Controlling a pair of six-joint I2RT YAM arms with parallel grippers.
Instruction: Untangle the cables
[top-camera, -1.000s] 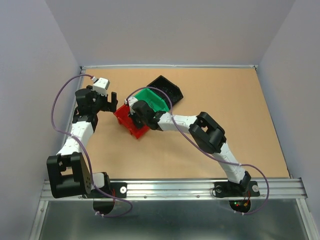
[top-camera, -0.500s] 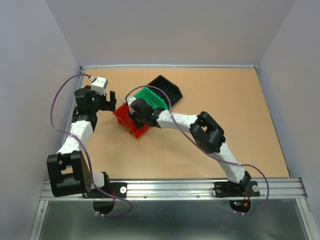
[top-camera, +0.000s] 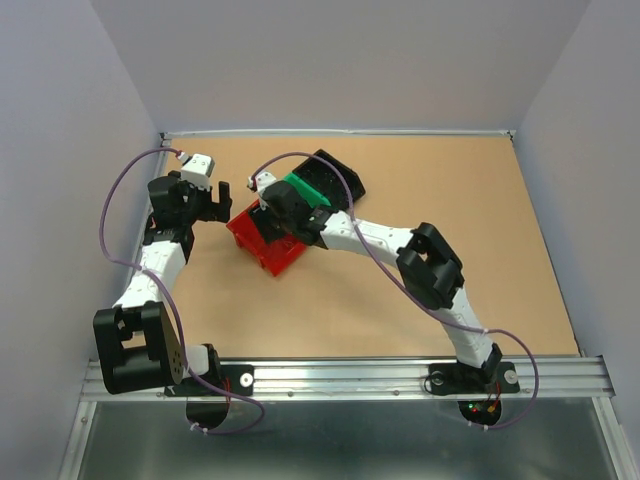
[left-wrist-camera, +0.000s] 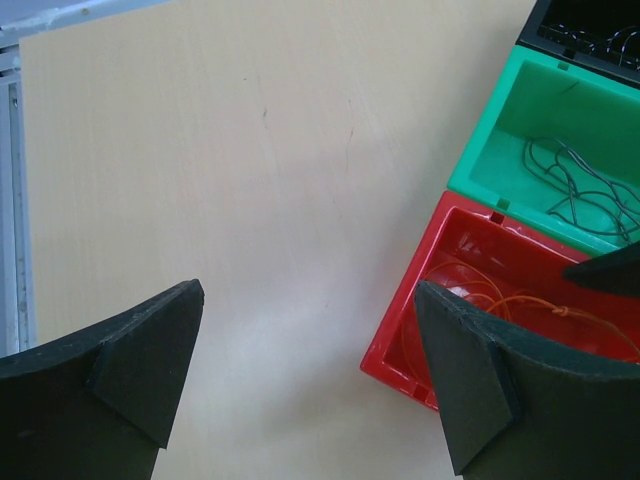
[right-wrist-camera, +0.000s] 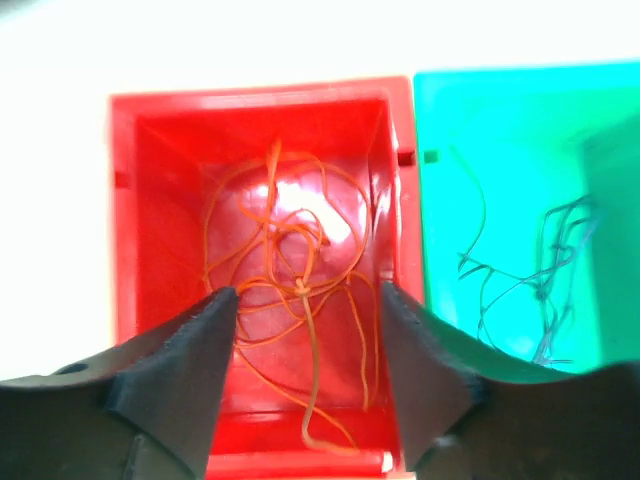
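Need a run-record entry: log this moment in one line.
left gripper open beside red bin | right gripper open over its orange cables | dark cables in green bin

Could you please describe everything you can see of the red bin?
The red bin is a glossy, open-topped rectangular box, seemingly plastic, standing upright on the tan table with one side against the green bin. Thin orange wires lie loosely tangled on its floor, knotted near the middle. The right gripper hangs open above it; no contact shows.

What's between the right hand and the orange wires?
Nothing; right wrist view shows the right hand open above the orange wires in the red bin.
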